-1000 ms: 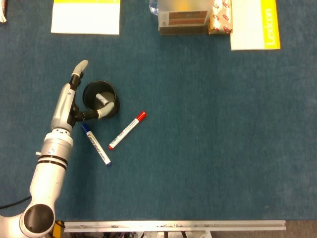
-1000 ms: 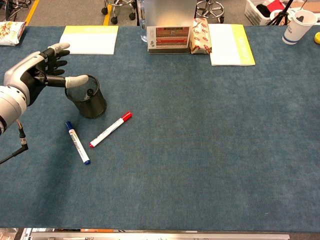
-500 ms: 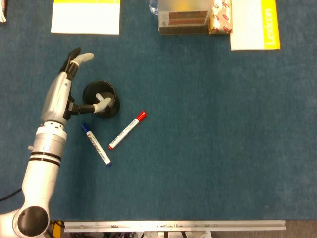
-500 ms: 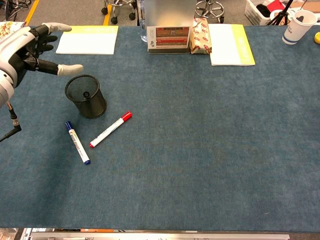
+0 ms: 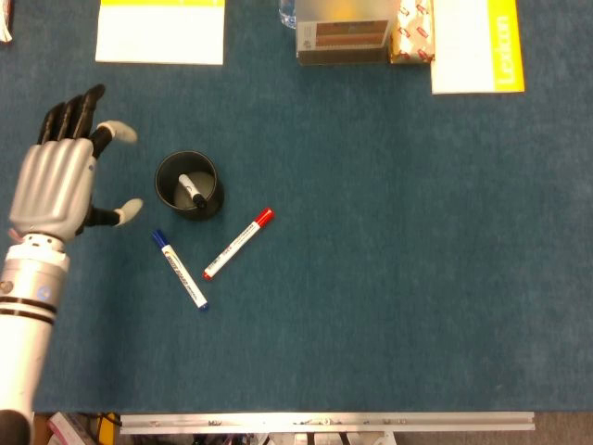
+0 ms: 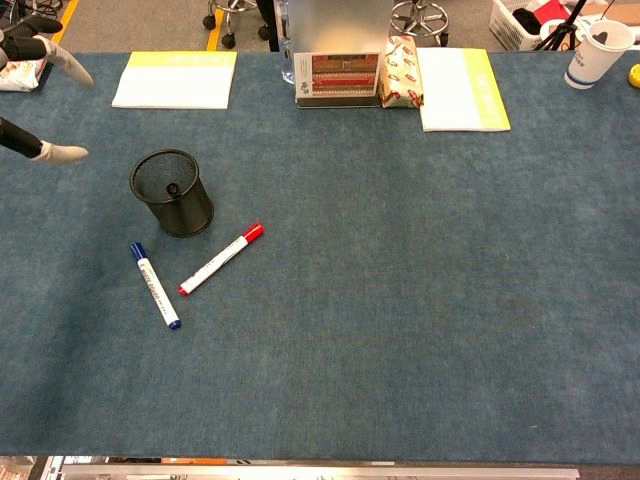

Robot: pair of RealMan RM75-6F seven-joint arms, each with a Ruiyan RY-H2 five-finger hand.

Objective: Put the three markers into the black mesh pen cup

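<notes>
The black mesh pen cup [image 5: 189,185] [image 6: 173,192] stands upright on the blue mat with one marker [image 5: 193,190] inside it. A blue-capped marker [image 5: 179,269] [image 6: 154,284] lies just in front of the cup. To its right lies a red-capped marker [image 5: 238,243] [image 6: 220,258], slanted. My left hand [image 5: 63,178] hovers left of the cup, fingers spread, holding nothing. In the chest view only its fingertips [image 6: 60,150] show at the left edge. My right hand is out of both views.
A white and yellow pad [image 5: 160,31] [image 6: 177,79] lies at the back left. Boxes [image 5: 343,35] [image 6: 346,72] and a yellow-edged book [image 5: 476,44] [image 6: 456,88] line the back edge. A paper cup [image 6: 591,52] stands at the far right.
My left hand has drawn back from over the cup, moving left and up with fingers spread. The marker in the cup and both markers on the mat stayed put.
</notes>
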